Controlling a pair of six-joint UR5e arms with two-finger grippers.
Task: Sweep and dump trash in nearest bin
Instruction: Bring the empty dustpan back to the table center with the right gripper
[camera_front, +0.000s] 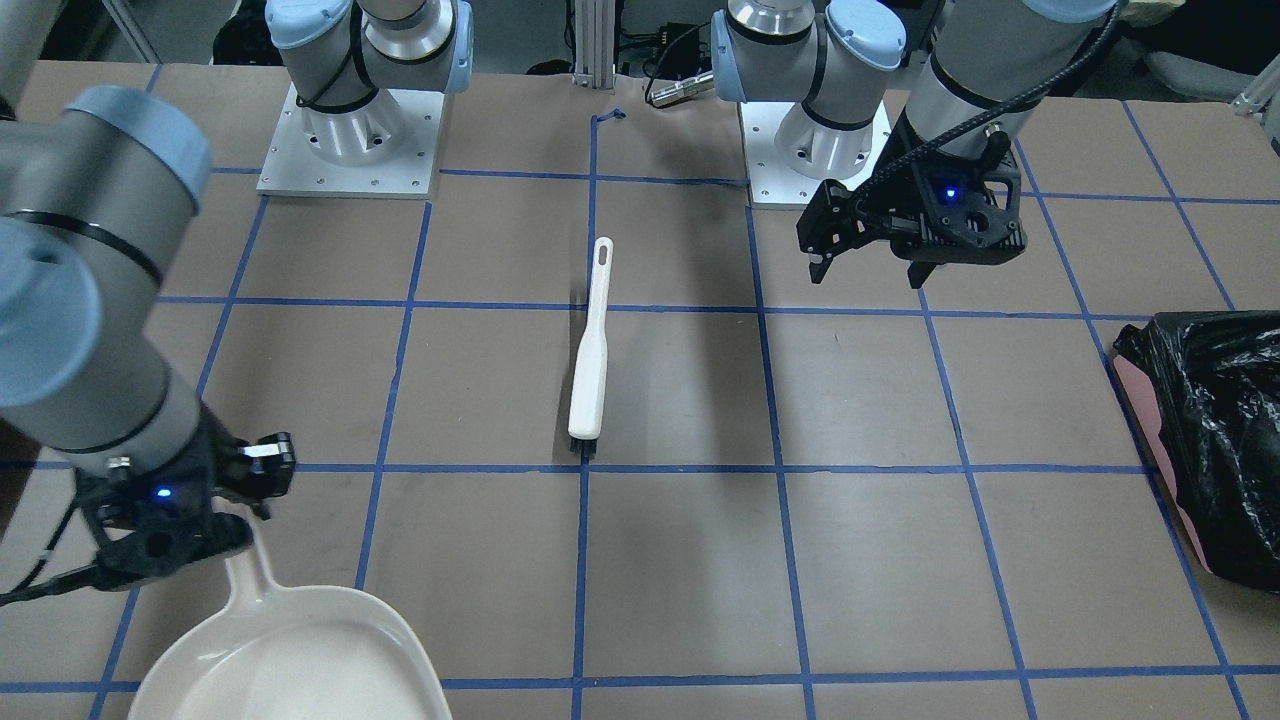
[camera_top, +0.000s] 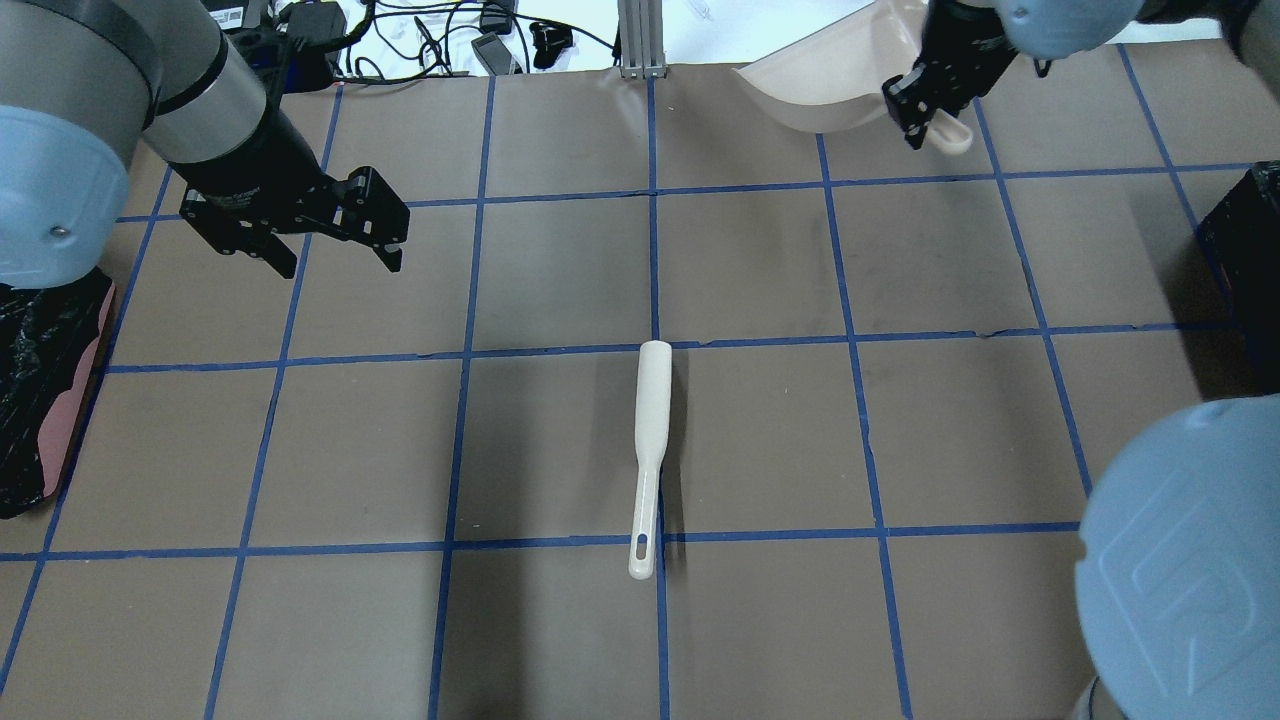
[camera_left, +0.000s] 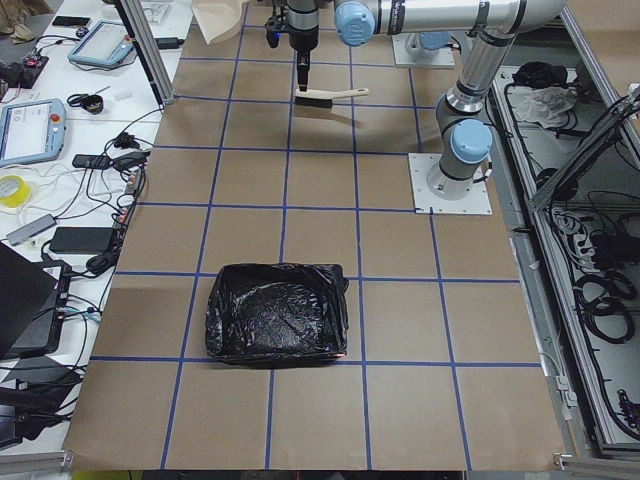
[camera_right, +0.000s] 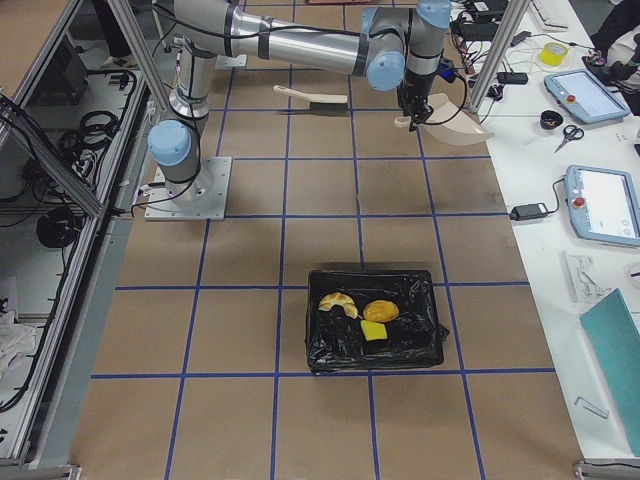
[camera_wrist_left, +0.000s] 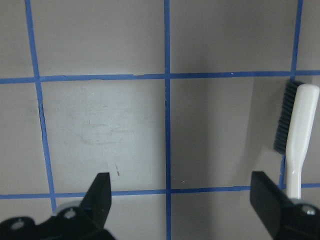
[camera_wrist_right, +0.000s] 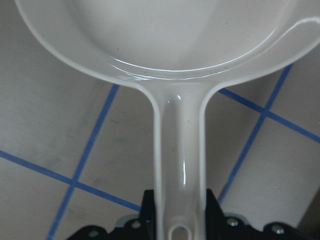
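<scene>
The trash lies in the black-lined bin, so dumping looks finished. The right gripper clamps the empty dustpan by its handle. The left gripper hangs open, and setting the dustpan on the desk seems next.

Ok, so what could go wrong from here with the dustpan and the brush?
1. The right gripper clamps the dustpan only at the end of its thin handle, so the wide pan could twist or slip as the arm moves.
2. The pan hangs by the table's far edge near the frame post; a swing might clip it.
3. The brush lies loose mid-table, so a low pass could knock it.
</scene>
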